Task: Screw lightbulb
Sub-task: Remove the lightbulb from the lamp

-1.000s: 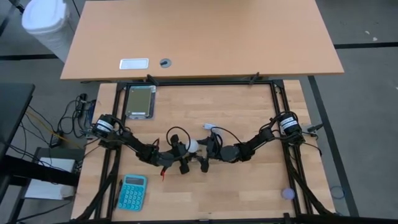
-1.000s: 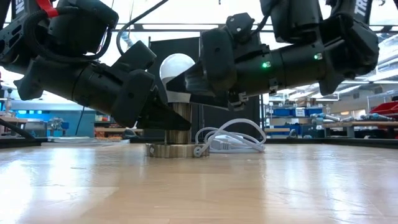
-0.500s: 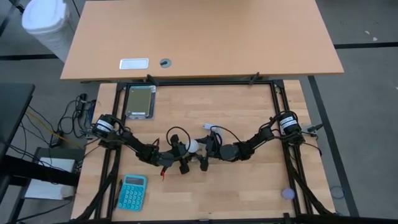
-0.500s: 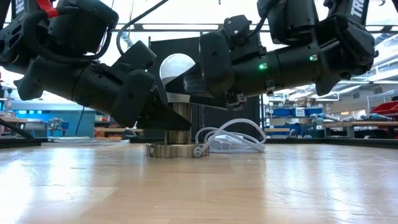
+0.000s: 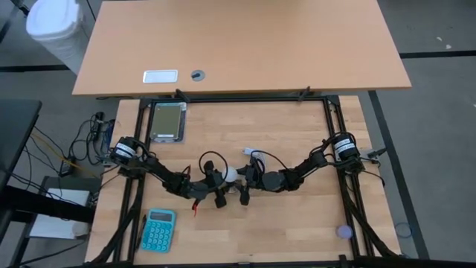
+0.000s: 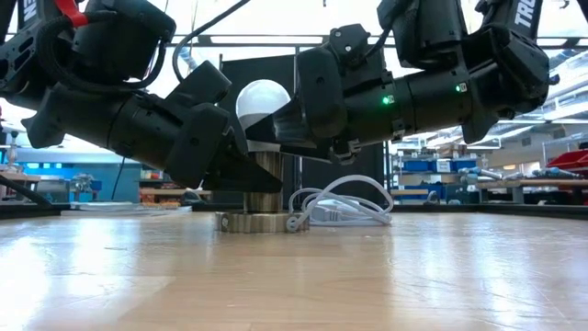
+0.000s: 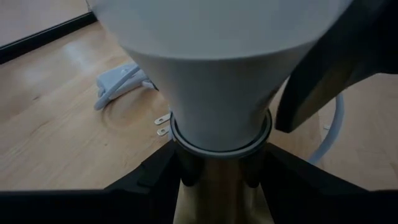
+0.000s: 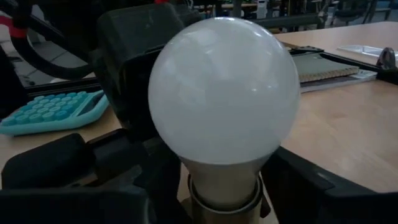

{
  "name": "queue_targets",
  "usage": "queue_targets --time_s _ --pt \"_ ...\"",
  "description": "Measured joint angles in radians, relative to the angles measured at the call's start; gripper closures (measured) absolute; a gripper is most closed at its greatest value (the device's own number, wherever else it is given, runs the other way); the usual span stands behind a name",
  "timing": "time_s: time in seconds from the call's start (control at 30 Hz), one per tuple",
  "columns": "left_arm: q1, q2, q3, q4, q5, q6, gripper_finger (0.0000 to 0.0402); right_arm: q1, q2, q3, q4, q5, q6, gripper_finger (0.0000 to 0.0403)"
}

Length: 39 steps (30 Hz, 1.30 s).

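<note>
The bulb (image 6: 262, 99) stands upright in the socket (image 6: 264, 184), axis vertical, left end effector (image 6: 241, 175) clamped on the socket, right end effector (image 6: 276, 131) closed around the bulb's neck.

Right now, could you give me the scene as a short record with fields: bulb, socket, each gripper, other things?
bulb: lightbulb upright, seated in the socket
socket: metal post on a round base, white cord beside it
left gripper: left gripper fingers shut on the socket, below the bulb
right gripper: right gripper at the bulb's neck; grip unclear
other: teal calculator near the table's front left
</note>
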Motion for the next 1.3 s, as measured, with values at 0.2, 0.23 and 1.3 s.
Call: queue_targets --time_s 0.2,0.23,1.3 --pt "0.000 0.000 0.000 0.000 0.000 -0.001 0.0208 0.001 0.000 -0.001 -0.003 -0.004 -0.009 0.0218" --pt "0.000 0.000 0.000 0.000 0.000 -0.002 0.0208 0.001 0.000 -0.001 -0.003 -0.009 -0.009 0.0218" --pt "-0.001 0.000 0.002 0.021 0.096 0.031 0.0208 -0.244 -0.045 -0.071 -0.001 -0.921 -0.093 0.0221"
